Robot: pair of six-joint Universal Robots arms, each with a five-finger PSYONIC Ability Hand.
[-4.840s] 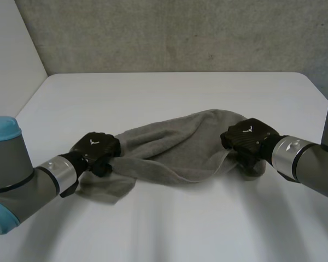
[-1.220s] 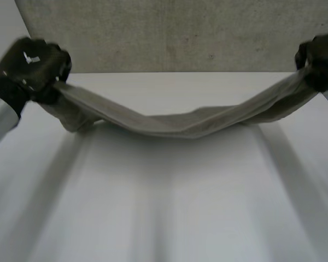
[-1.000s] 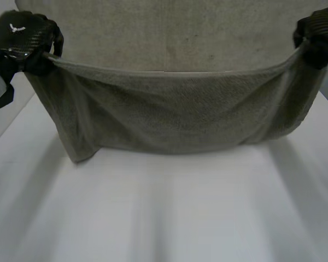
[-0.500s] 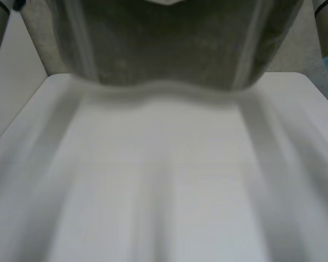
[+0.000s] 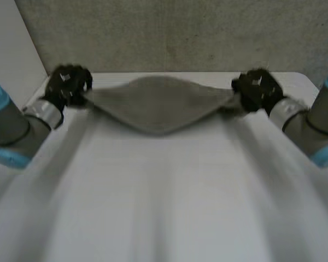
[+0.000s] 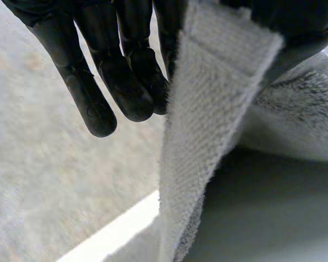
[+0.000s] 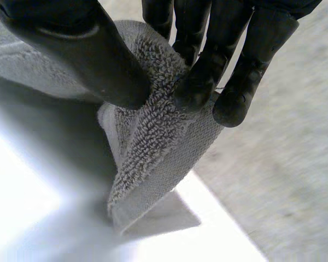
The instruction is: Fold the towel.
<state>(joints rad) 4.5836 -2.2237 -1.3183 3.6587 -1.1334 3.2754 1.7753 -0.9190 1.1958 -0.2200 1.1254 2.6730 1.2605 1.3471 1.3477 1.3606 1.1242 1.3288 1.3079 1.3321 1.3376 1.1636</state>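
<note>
A grey towel (image 5: 158, 106) is stretched between my two hands over the far part of the white table (image 5: 164, 196), sagging to a point in the middle. My left hand (image 5: 68, 84) pinches the towel's left corner; in the left wrist view the corner strip (image 6: 208, 125) hangs from between thumb and fingers (image 6: 115, 71). My right hand (image 5: 257, 90) pinches the right corner; in the right wrist view the thumb (image 7: 87, 49) and fingers (image 7: 208, 71) press on a fold of the towel (image 7: 153, 147).
A grey wall (image 5: 175, 33) rises right behind the table's far edge. The table's left edge (image 5: 22, 109) runs close beside my left arm (image 5: 11, 131). My right arm (image 5: 311, 131) comes in over the table's right side.
Both hands have come down from high above the table to its far end, bringing the towel from hanging as a curtain to lying low and stretched.
</note>
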